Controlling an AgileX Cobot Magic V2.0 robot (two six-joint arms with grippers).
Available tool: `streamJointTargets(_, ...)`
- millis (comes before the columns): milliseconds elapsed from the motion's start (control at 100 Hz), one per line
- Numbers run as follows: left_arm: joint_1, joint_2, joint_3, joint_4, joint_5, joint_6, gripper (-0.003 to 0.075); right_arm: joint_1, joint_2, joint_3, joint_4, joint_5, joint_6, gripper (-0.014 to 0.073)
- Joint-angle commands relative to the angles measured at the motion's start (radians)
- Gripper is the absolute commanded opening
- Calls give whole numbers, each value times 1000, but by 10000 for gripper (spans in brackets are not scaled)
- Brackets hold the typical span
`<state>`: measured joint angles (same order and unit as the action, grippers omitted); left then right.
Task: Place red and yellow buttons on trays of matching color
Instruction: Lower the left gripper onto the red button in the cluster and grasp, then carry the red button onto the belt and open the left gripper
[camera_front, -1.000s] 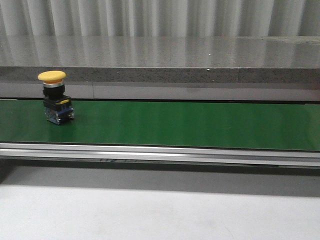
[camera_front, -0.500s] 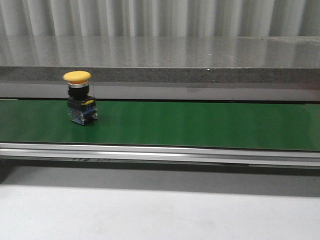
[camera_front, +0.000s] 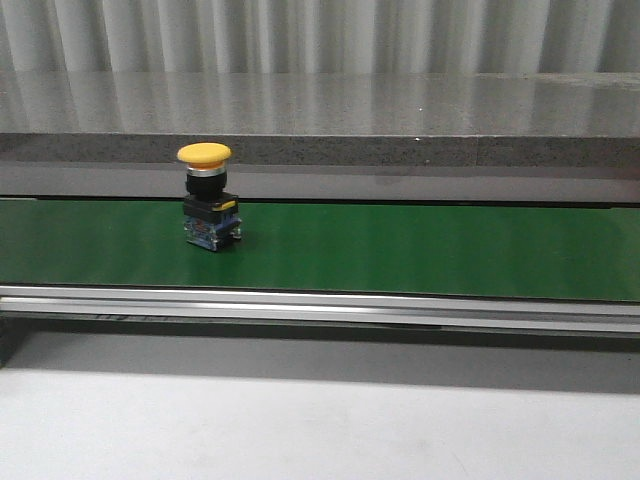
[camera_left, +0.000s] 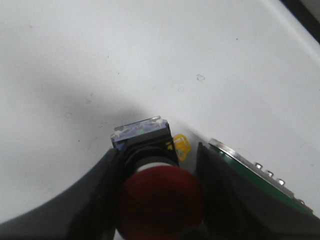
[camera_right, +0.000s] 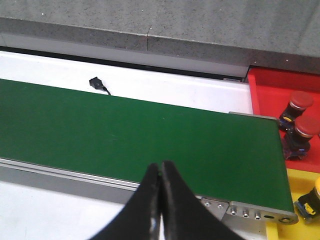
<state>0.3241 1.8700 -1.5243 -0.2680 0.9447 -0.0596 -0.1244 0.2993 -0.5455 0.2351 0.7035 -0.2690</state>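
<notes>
A yellow button (camera_front: 208, 195) with a black and blue base stands upright on the green conveyor belt (camera_front: 420, 248), left of centre. No gripper shows in the front view. In the left wrist view my left gripper (camera_left: 156, 151) is shut on a red button (camera_left: 159, 200), its clear base (camera_left: 137, 128) over the white table. My right gripper (camera_right: 160, 166) is shut and empty above the belt's near rail. The red tray (camera_right: 270, 92) holds two red buttons (camera_right: 300, 102). The yellow tray (camera_right: 300, 187) holds a yellow button (camera_right: 311, 202).
A grey stone ledge (camera_front: 320, 110) runs behind the belt. The belt's metal end (camera_left: 250, 165) lies close beside my left gripper. A small black connector (camera_right: 96, 82) lies on the white strip behind the belt.
The yellow button has travelled to the right along the belt, from the far left to left of centre. It has stayed upright.
</notes>
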Motion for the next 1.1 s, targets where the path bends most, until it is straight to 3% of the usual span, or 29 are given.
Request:
streamJointTargets(0, -1, -113, -28, -9, 27, 49, 158, -1, 7, -24, 4, -69, -8, -65)
streamJointTargets(160, -32, -176, -1, -9, 155, 140, 158, -1, 7, -24, 4, -69, -8, -65)
streamJointTargets(520, -164, -206, 112, 17, 132, 161, 158, -1, 7, -24, 4, -69, -8, -65)
streamJointTargets(720, -172, -193, 133, 22, 113, 161, 166, -1, 7, -24, 4, -69, -8, -65)
streamJointTargets(810, -172, -193, 133, 18, 113, 161, 251, -1, 7, -24, 5, -69, -8, -65)
streamJointTargets(940, -172, -195, 133, 4, 100, 161, 501, -1, 7, -24, 5, -69, -8, -65)
streamJointTargets(990, -172, -199, 133, -1, 79, 161, 538, -1, 7, -24, 6, -69, -8, -65)
streamJointTargets(1090, -181, -223, 133, -1, 6, 195, 523, -1, 7, -24, 14, -64, -8, -65)
